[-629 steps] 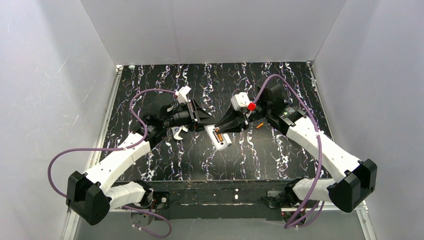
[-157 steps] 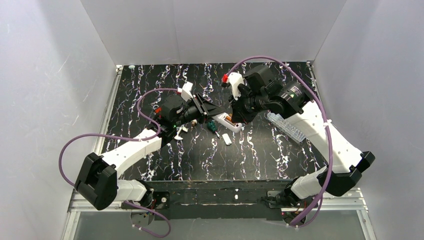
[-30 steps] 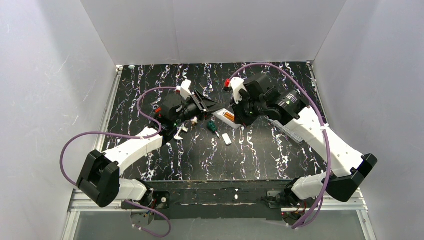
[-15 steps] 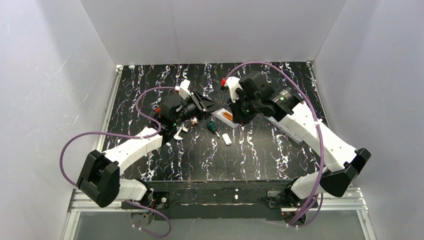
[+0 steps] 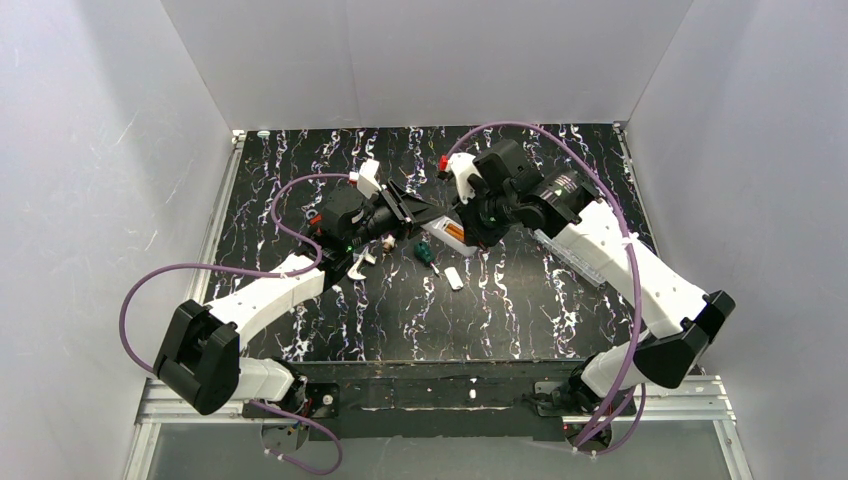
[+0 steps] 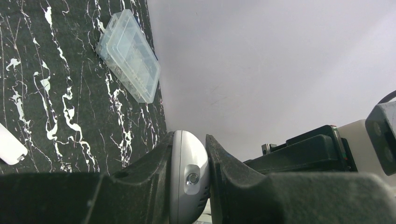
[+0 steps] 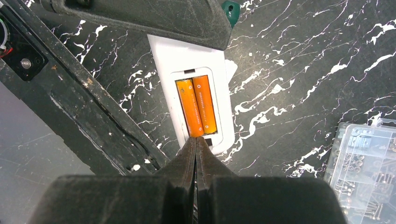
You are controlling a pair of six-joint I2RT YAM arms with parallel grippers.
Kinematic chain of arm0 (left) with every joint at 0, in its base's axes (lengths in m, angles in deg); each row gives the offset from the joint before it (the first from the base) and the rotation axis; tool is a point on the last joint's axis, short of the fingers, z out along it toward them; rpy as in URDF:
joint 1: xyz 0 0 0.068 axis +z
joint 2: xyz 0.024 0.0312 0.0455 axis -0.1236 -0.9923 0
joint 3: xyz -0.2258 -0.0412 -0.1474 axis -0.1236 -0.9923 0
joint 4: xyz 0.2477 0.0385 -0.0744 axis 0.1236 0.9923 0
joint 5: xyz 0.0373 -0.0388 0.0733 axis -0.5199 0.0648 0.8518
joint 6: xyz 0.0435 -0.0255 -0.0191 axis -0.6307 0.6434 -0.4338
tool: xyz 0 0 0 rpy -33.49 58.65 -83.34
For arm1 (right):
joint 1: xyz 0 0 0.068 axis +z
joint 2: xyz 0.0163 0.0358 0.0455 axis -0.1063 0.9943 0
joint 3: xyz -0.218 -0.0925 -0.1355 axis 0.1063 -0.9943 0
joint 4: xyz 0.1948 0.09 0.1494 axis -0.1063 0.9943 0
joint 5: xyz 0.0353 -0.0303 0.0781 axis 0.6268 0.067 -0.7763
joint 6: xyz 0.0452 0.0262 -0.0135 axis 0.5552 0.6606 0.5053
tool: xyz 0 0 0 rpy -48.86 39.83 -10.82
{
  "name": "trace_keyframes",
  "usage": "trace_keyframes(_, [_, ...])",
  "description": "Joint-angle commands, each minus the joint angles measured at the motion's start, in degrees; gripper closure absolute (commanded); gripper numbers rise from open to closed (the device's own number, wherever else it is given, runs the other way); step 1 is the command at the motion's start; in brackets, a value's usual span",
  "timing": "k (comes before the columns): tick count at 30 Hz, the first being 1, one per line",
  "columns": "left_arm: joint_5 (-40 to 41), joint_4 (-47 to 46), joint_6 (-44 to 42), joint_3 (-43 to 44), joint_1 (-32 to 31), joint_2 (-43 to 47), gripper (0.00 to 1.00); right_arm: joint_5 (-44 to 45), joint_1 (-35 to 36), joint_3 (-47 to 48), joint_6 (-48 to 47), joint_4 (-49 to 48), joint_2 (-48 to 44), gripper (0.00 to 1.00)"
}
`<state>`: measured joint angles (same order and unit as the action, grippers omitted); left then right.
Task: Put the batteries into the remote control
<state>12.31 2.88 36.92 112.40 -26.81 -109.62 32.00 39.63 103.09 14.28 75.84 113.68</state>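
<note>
The white remote control [image 7: 198,70] lies back up, its open recess holding both orange batteries [image 7: 199,106] side by side. My right gripper [image 7: 196,140] is shut with nothing held, its joined tips resting at the near end of the left battery. My left gripper [image 6: 189,179] is shut on the remote's rounded far end [image 6: 187,172]. From above, the remote [image 5: 447,236] sits mid-table between the left gripper [image 5: 420,220] and the right gripper [image 5: 468,234], with a strip of orange showing.
A clear plastic parts box [image 7: 369,163] lies right of the remote, half under the right arm [image 5: 585,262]. A green-handled screwdriver [image 5: 427,255], a small loose white cover piece [image 5: 454,278] and a white bent fitting [image 5: 357,262] lie near the remote.
The right arm's wrist has crept slightly left and toward the back over the remote. The left arm and the remote have stayed put.
</note>
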Motion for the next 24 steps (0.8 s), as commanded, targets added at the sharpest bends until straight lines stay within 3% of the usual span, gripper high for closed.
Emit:
trace_keyframes(1, [-5.8, -6.6, 2.3, 2.5, -1.6, 2.0, 1.0, -2.1, 0.2, 2.8, -0.4, -6.0, 2.1, 0.97])
trace_keyframes(24, [-6.2, -6.6, 2.1, 2.8, -1.6, 1.6, 1.0, -2.2, 0.1, 4.0, -0.9, -6.2, 5.5, 0.97])
